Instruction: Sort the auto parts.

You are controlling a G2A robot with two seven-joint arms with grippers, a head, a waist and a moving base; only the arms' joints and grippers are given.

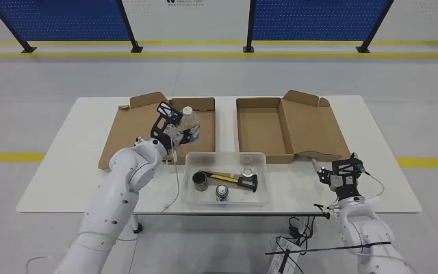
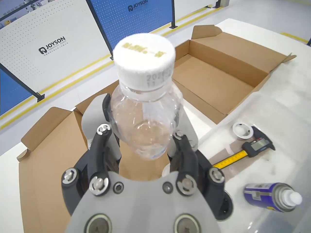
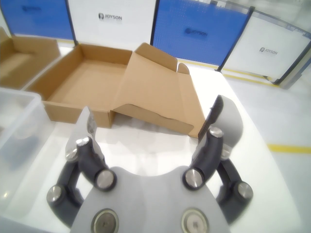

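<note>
My left gripper is shut on a clear plastic bottle with a white cap, held above the left cardboard box. From above, that bottle and the left gripper sit over the left box. The clear bin at the table's front holds a dark cup, a blue spray can, a caliper with a yellow scale and a white ring. My right gripper stands open over the table, near the right cardboard box.
The right box lies open with its lid flap spread toward the table's right side. Blue and white fence panels stand behind the table. A cable crosses the table's front edge near the bin.
</note>
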